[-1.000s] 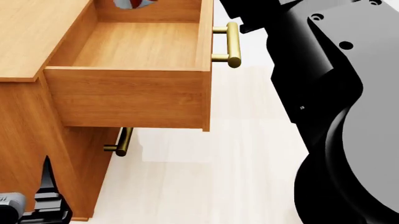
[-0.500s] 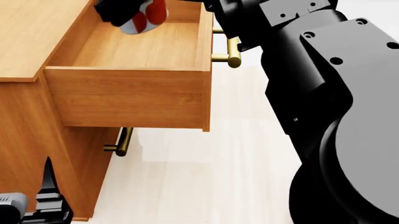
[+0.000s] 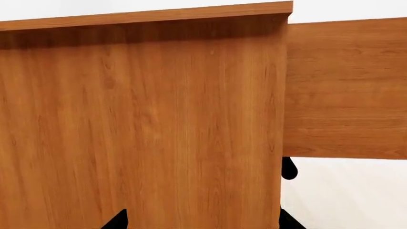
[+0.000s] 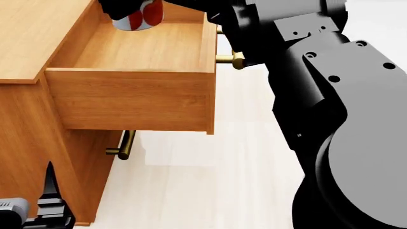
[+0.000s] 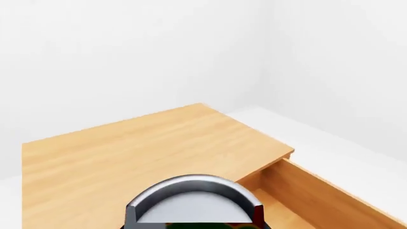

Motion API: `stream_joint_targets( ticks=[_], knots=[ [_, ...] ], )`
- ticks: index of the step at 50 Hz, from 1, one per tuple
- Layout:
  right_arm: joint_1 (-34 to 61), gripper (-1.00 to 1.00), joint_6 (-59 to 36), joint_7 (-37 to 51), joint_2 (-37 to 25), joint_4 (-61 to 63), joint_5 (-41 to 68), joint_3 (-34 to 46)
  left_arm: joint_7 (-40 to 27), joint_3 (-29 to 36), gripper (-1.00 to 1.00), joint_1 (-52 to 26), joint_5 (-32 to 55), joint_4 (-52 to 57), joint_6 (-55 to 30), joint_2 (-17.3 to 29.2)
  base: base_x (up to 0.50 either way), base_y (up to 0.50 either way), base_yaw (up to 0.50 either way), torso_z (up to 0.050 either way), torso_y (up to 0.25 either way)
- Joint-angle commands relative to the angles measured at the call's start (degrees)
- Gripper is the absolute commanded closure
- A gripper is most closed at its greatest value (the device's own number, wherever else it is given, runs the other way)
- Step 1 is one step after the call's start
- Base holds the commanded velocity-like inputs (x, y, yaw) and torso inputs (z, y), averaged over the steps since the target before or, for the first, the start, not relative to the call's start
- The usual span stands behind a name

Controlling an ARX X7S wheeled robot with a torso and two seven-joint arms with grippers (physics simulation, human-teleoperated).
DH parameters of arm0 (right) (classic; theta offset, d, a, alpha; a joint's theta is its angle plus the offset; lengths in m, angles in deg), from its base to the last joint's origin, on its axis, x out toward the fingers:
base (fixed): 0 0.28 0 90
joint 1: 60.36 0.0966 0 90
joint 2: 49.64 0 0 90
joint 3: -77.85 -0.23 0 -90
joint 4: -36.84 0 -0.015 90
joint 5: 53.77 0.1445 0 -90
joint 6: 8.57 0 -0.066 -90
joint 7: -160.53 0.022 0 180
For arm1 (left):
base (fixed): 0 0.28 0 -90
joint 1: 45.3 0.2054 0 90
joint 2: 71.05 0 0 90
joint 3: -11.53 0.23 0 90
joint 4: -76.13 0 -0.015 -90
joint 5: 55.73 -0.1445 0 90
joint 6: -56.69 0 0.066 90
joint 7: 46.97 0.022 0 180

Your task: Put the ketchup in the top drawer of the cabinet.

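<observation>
The ketchup [image 4: 138, 18], a red can with a silver end, hangs over the far end of the open top drawer [image 4: 143, 47]. My right gripper [image 4: 130, 7] is shut on the ketchup, reaching in from the top edge of the head view. In the right wrist view the can's silver lid [image 5: 194, 202] fills the lower middle, with the cabinet [image 5: 127, 157] top behind it. The drawer is pulled far out and bare inside. My left gripper [image 4: 45, 205] sits low beside the cabinet [image 4: 32, 138], its two dark fingertips [image 3: 117, 220] spread wide and holding nothing.
The top drawer's brass handle [image 4: 234, 59] is partly hidden behind my right arm [image 4: 318, 95]. The lower drawer's brass handle [image 4: 124, 145] shows under the open drawer. Pale floor [image 4: 210, 181] lies to the right of the cabinet.
My right arm has swung left over the drawer, carrying the ketchup from the drawer's far edge to above its far left part. The left arm has not moved.
</observation>
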Motion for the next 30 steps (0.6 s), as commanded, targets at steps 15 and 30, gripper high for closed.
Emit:
stream_joint_targets(
  ticks=[15, 30],
  knots=[
    [-2.0, 1.0, 0.7, -1.7, 0.0, -0.2, 5.2, 1.9, -0.2, 0.1, -1.0, 0.4, 0.3, -0.4, 0.7, 0.3, 0.0, 0.0, 0.0, 0.0, 0.001],
    [-1.8, 1.0, 0.8, -2.5, 0.0, -0.6, 7.9, 2.6, -0.5, 0.1, -1.0, 0.6, 0.4, -0.1, 0.6, 0.6, 0.0, 0.0, 0.0, 0.001, 0.0]
  ],
)
